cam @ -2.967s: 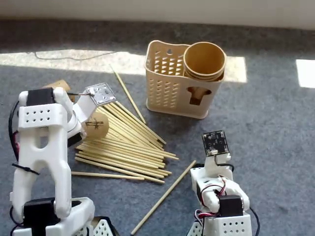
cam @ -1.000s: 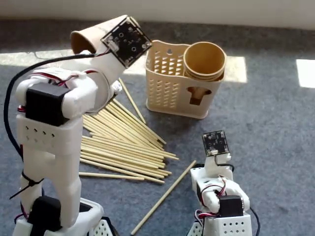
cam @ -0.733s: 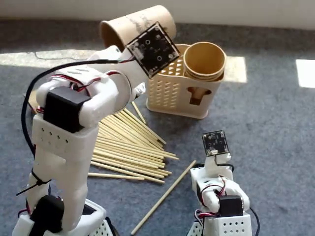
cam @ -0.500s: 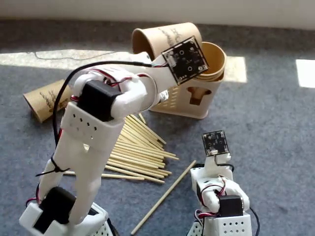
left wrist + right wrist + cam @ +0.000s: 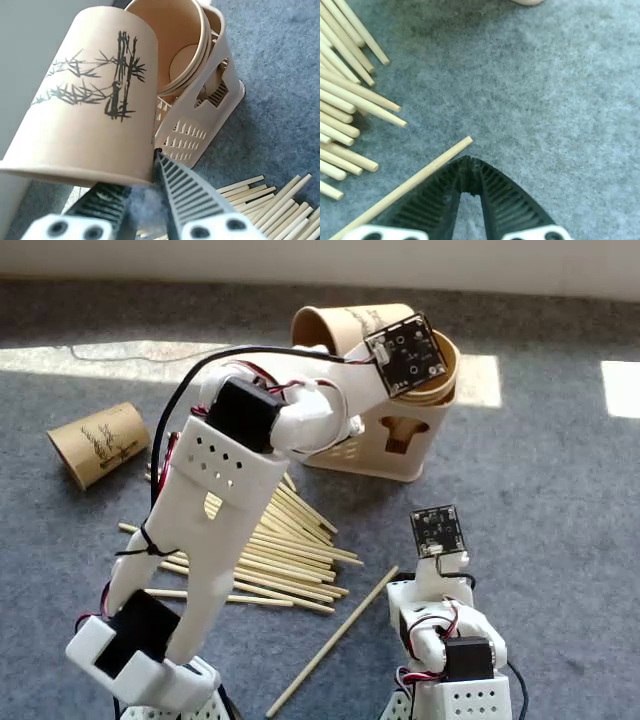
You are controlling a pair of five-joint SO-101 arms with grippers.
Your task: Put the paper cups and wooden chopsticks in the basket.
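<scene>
I work over a grey carpet point(image 5: 560, 490), short-piled and faintly mottled. Along its far edge runs a pale wall point(image 5: 200, 258), with a darker strip of shade on the carpet just below it. Sunlight falls in a long bright band point(image 5: 60, 368) across the far left side, and a smaller bright patch point(image 5: 622, 388) lies at the right edge. A thin dark cable point(image 5: 110, 356) crosses the long band.
</scene>
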